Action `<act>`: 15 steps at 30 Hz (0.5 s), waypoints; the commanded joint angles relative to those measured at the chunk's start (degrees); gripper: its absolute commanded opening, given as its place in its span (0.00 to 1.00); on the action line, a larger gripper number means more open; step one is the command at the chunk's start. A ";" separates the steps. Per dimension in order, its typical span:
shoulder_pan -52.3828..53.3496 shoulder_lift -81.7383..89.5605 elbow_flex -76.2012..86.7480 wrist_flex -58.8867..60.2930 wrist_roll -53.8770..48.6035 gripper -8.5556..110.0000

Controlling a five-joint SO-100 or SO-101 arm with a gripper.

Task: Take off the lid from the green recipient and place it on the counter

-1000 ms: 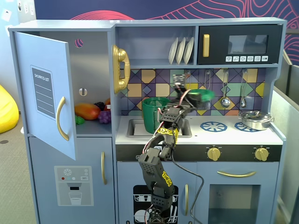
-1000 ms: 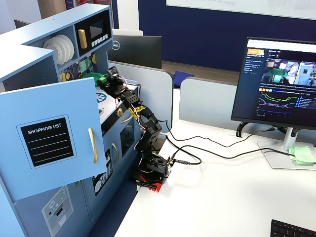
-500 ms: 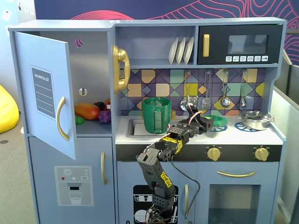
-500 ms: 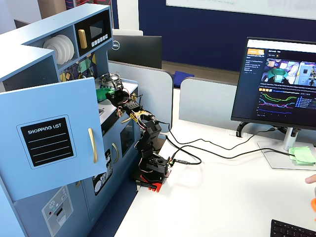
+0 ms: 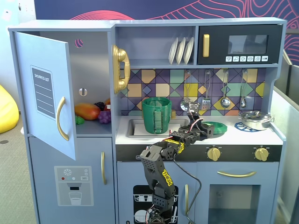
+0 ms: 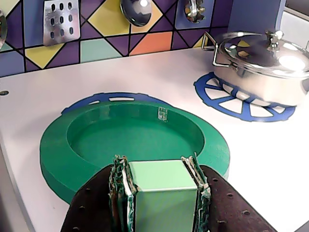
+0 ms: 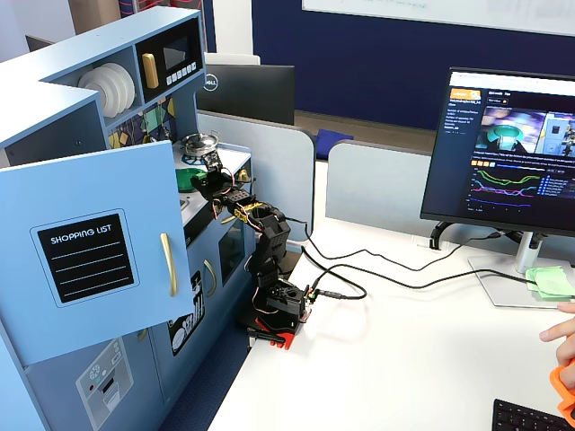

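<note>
So the lid point(image 6: 130, 140) is a flat round disc in a solid mid-green plastic, with a wide raised rim ringing a shallower sunken middle, kind of like a saucer. In the wrist view it's lying flat on the pale surface point(image 6: 159, 72), right on top of one of the blue printed burner rings, which peeks out along its far edge. A lighter, mint-green strap-like handle rises from the near side of it, and that's the part the end effector point(image 6: 161, 193) is clenched on: the two dark fingers point(image 6: 227, 203) are pressed against both sides of the strap with nothing showing between them.

In a fixed view from the front, the lid point(image 5: 216, 128) sits on the worktop to the right of the sink, with the arm reaching up to it from below. The green recipient point(image 5: 156, 115) is off to the left, standing upright in the sink area, a tall dark-green tapered pot, wider at the top, ribbed strap down its front, and its mouth is uncovered.

The silver pan point(image 6: 265, 60) with its shiny lid sits on the other burner ring, well apart from the green lid, to its right in the wrist view. Hanging utensils point(image 6: 60, 19) are up against the colourful tiled backsplash behind.
</note>
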 commanded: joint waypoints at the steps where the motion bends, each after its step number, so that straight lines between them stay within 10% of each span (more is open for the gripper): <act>1: -0.62 0.26 -0.97 -2.37 -0.35 0.07; 15: -0.97 0.88 -0.44 -4.13 3.78 0.26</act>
